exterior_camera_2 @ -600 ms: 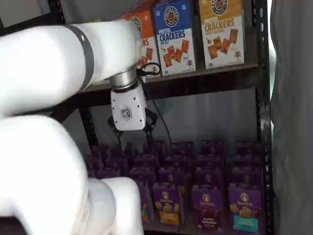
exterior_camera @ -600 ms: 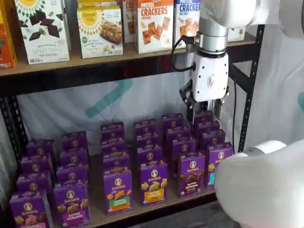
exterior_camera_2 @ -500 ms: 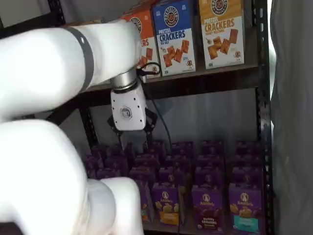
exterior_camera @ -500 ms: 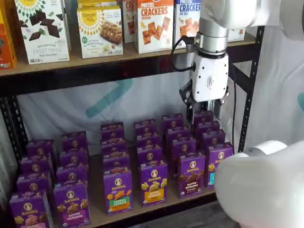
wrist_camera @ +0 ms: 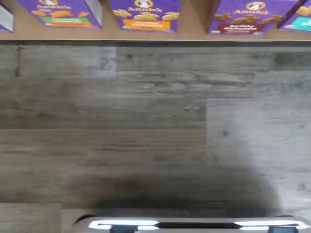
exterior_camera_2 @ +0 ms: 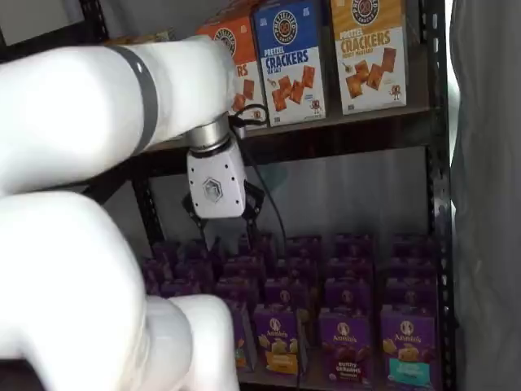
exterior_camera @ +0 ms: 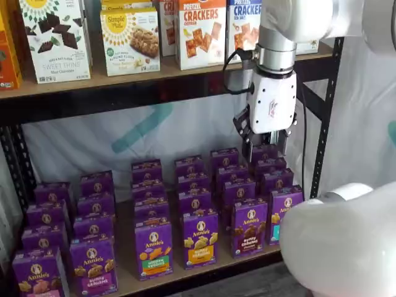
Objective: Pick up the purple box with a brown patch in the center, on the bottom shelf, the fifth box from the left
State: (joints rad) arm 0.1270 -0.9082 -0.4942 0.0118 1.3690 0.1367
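Note:
The purple box (exterior_camera: 249,228) with brown snacks pictured and "bunny grahams" lettering stands in the front row of the bottom shelf (exterior_camera: 127,281), second from the right. It shows in both shelf views (exterior_camera_2: 344,346) and in the wrist view (wrist_camera: 245,17). My gripper (exterior_camera: 266,147) hangs above the floor in front of the shelf, well above and in front of that box. A gap shows between its black fingers (exterior_camera: 247,143), and nothing is held. It also shows in a shelf view (exterior_camera_2: 220,235).
Several rows of similar purple Annie's boxes (exterior_camera: 153,247) fill the bottom shelf. The upper board (exterior_camera: 154,71) holds cracker boxes (exterior_camera: 201,31). A black rack post (exterior_camera: 325,124) stands at the right. My white arm (exterior_camera: 340,247) fills the foreground. Grey plank floor (wrist_camera: 155,126) lies before the shelf.
My gripper has stayed still; the boxes have not moved.

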